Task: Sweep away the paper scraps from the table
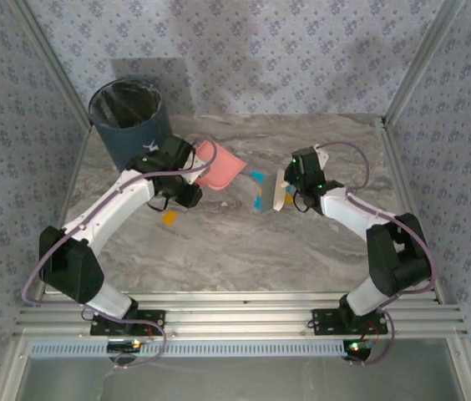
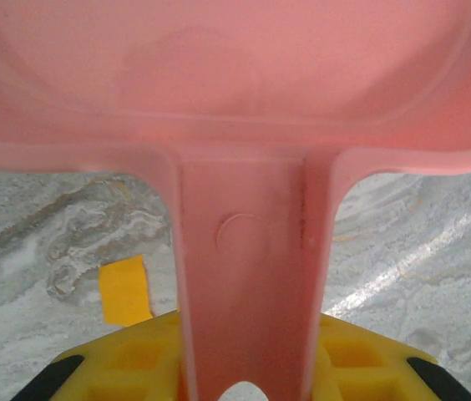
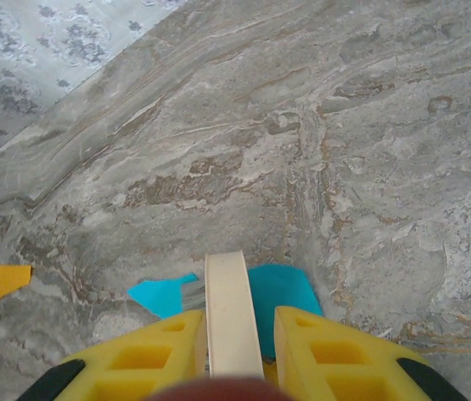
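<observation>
Orange, cyan paper scraps (image 1: 169, 217) flat on marble table (image 1: 244, 251)

I'm gripping the pink dustpan (image 2: 244, 109) by its handle with my left gripper (image 2: 248, 372), yellow fingers (image 2: 135, 359) pressing on either side. The pan is spreading across the top, handle running straight down to me. One orange-yellow paper scrap (image 2: 124, 290) is lying flat on the marble table (image 2: 419, 251), just left of the handle.

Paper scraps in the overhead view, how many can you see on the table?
4: an orange scrap beside the left arm, a cyan scrap between the pink dustpan and the brush, a second cyan scrap against the brush, a yellow-orange scrap partly behind the brush. More may be hidden beneath the tools or arms.
</observation>
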Robot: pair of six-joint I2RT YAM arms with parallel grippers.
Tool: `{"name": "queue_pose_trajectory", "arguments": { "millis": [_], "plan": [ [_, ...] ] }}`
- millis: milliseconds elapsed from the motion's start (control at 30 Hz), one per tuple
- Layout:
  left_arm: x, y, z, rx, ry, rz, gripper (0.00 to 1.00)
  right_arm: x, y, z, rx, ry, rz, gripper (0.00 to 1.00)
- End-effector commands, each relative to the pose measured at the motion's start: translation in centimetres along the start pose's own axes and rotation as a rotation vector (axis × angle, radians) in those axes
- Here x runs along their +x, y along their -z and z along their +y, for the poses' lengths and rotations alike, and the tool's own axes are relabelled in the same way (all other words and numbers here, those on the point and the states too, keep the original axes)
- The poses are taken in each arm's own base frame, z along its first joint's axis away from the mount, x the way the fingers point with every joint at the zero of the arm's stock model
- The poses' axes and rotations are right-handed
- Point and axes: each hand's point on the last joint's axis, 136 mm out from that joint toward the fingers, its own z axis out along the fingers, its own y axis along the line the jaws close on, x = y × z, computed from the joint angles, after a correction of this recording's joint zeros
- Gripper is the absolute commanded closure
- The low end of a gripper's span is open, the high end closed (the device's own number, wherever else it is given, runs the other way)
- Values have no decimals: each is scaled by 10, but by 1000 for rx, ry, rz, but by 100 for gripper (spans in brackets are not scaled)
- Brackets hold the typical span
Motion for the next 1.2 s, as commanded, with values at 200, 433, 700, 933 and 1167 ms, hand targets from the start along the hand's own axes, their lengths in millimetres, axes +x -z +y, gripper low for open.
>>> {"name": "queue_pose_trajectory", "arguments": {
  "millis": [200, 433, 700, 933, 1167],
  "plan": [
    [7, -9, -17, 59, -92, 44, 100, -9, 35, 54, -280, 165, 7, 100],
    [19, -22, -34, 78, -184, 88, 100, -32, 62, 49, -251, 244, -68, 100],
    [32, -37, -48, 126, -195, 180, 100, -53, 80, 11, -80, 343, -136, 100],
    [44, -49, -58, 161, -202, 274, 100, -68, 82, -18, 62, 440, -189, 100],
    [53, -57, -69, 210, -198, 339, 100, -75, 73, -24, 105, 542, -217, 100]
  ]
}}
